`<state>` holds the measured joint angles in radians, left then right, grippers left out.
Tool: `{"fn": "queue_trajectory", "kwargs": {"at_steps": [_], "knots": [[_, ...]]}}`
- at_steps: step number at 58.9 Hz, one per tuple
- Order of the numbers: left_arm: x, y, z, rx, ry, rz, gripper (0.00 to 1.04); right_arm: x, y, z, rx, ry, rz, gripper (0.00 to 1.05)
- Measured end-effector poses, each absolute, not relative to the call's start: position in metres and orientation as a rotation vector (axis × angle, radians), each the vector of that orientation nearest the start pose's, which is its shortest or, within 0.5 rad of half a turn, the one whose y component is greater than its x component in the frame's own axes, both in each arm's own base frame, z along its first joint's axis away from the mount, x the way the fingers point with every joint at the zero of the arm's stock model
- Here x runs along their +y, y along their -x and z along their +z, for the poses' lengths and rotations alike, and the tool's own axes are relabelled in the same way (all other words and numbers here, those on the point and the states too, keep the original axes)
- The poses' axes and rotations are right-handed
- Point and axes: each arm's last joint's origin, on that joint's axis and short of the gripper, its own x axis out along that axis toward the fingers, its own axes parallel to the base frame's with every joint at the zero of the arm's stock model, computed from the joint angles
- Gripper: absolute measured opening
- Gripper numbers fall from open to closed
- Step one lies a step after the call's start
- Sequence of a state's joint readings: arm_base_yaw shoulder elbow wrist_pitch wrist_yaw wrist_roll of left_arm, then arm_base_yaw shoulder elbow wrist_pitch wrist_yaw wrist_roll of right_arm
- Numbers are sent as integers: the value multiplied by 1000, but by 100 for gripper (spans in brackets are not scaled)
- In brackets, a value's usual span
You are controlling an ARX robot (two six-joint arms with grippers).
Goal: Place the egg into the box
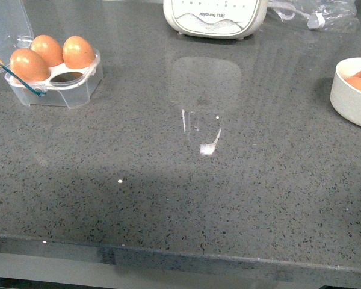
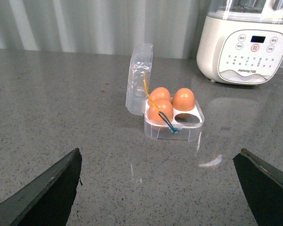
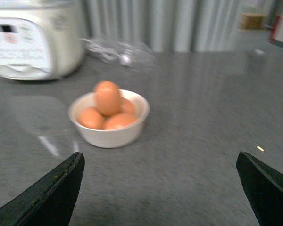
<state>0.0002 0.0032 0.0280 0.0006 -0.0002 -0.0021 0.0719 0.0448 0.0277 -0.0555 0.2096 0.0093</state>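
Your left gripper [image 2: 159, 160] hangs empty, jaws spread wide. The box [image 2: 173, 126] stands ahead of it, well apart, with its lid [image 2: 139, 77] raised, three eggs [image 2: 183, 100] seated and one slot [image 2: 186, 117] bare. Your right gripper [image 3: 159, 160] is also spread wide and holds nothing. Ahead of it, well apart, the egg [image 3: 107, 96] rests on top of other eggs [image 3: 91, 117] in the white bowl [image 3: 108, 135].
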Motion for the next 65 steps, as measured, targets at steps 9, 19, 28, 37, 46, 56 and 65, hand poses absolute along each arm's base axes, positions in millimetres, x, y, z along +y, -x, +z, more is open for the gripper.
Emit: {"fn": "queue_trajectory", "kwargs": {"at_steps": [9, 19, 28, 37, 46, 56, 65], "knots": [[0, -96, 173, -25, 2, 0, 98, 6, -102, 173, 41, 11, -220, 97], [0, -96, 173, -25, 2, 0, 98, 5, -117, 195, -41, 15, -176, 97], [0, -96, 173, -25, 2, 1, 98, -3, -149, 217, -60, 37, -183, 97], [0, -96, 173, -25, 2, 1, 98, -13, -195, 234, 19, 53, -196, 97], [0, -96, 173, -25, 2, 0, 98, -15, -248, 246, 150, 52, -151, 97], [0, -96, 173, -25, 2, 0, 98, -10, -285, 246, 291, 19, -45, 97], [0, -96, 173, -25, 2, 0, 98, -4, -298, 235, 389, -6, 52, 97]]}}
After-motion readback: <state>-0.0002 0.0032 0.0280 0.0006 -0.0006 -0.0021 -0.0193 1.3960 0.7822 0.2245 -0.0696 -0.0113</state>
